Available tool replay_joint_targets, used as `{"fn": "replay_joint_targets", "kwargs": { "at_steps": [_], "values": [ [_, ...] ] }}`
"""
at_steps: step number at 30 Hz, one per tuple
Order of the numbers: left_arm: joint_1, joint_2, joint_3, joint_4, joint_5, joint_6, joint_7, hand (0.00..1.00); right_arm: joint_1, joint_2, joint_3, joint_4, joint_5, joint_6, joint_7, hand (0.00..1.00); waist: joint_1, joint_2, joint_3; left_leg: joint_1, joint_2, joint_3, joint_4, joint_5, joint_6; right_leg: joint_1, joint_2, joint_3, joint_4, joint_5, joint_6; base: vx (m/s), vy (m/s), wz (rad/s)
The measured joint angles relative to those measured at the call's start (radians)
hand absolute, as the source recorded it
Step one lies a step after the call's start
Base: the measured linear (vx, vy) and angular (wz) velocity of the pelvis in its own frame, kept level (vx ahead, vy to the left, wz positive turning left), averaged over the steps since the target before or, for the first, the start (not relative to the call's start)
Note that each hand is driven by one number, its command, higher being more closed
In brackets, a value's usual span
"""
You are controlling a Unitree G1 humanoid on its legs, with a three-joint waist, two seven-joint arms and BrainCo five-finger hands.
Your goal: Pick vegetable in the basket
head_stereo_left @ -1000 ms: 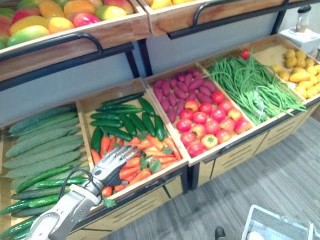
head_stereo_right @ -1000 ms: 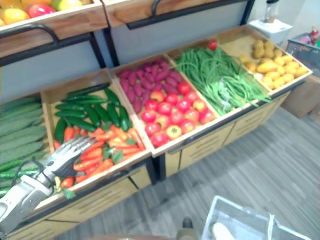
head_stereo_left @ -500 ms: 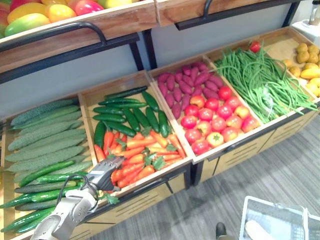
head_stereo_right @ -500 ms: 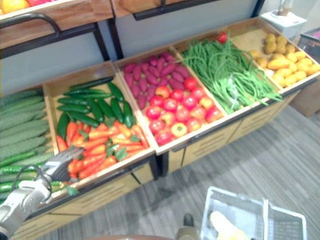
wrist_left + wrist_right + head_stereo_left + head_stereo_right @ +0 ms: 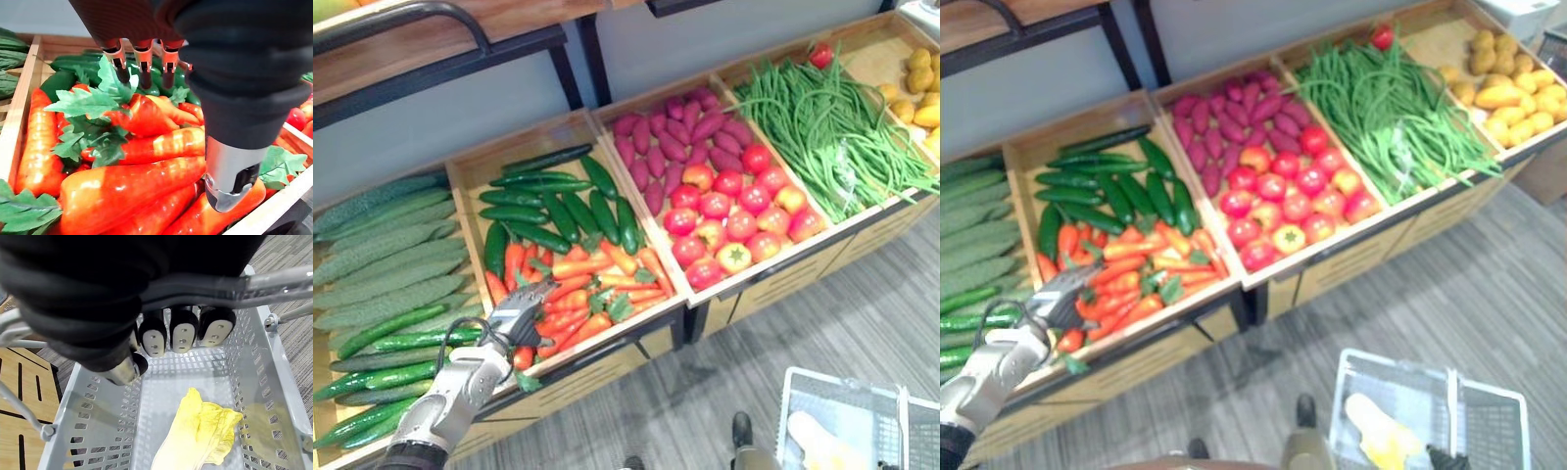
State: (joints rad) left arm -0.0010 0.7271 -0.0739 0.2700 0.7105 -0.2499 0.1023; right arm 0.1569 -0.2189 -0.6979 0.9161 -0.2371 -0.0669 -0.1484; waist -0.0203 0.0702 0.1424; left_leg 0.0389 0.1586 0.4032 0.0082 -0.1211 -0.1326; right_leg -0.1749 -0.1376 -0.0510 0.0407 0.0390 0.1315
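Left hand (image 5: 522, 315): over the near left part of the carrot bin (image 5: 475, 171), arm coming in from the lower left. Fingers straight to relaxed, spread, nothing between them and the thumb, so the hand is released. In the left wrist view the fingertips (image 5: 145, 77) sit just above a green leaf top and the carrots (image 5: 132, 191). Whether they touch cannot be told. The thumb lies close to the carrots at the bin's front rim.

Carrots: all in the bin, heaped in its front half, orange with green leaf tops, none lifted. Dark cucumbers (image 5: 558, 206) fill the back half of the same bin.

Right hand (image 5: 183, 335): fingers curled round the metal handle (image 5: 195, 284) of the basket (image 5: 102, 426), which it grasps. The basket hangs below the hand over the grey floor, in front of the stand and to the robot's right.

Basket contents: one pale yellow leafy vegetable (image 5: 195, 431), lying on the perforated bottom.

Neighbouring bins, left to right:
- Bumpy green gourds (image 5: 382, 255), left of the carrots.
- Purple tubers (image 5: 671, 147) behind tomatoes (image 5: 724, 211).
- Green beans (image 5: 822, 127).
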Motion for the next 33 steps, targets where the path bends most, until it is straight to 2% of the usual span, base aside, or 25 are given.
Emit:
{"fn": "replay_joint_targets", "kwargs": {
  "at_steps": [12, 20, 33],
  "values": [
    [-0.067, -0.024, 0.002, -0.002, 0.0, 0.013, 0.0, 0.0, -0.027, -0.003, -0.001, -0.01, 0.0, 0.002, 0.003, 1.0, 0.022, -0.017, 0.053, -0.04, 0.005, 0.025, 0.032, -0.01, -0.004, -0.048, 0.01, 0.029, 0.016, 0.003, -0.004, 0.01, -0.018, -0.06],
    [-0.078, -0.058, 0.007, 0.001, 0.0, 0.024, 0.011, 0.0, -0.046, -0.033, -0.001, -0.01, 0.0, 0.003, 0.003, 1.0, 0.026, -0.024, 0.07, -0.056, 0.005, 0.023, 0.065, -0.03, 0.002, -0.051, 0.009, 0.032, 0.018, 0.003, -0.004, 0.0, 0.0, 0.0],
    [-0.095, -0.1, 0.085, 0.042, 0.014, 0.093, 0.012, 0.0, -0.061, -0.039, -0.001, -0.019, -0.001, 0.004, 0.005, 1.0, 0.025, -0.036, 0.098, -0.071, 0.005, 0.026, 0.082, -0.03, 0.002, -0.076, 0.007, 0.041, 0.034, 0.003, -0.004, 0.0, -0.003, -0.01]
  ]
}}
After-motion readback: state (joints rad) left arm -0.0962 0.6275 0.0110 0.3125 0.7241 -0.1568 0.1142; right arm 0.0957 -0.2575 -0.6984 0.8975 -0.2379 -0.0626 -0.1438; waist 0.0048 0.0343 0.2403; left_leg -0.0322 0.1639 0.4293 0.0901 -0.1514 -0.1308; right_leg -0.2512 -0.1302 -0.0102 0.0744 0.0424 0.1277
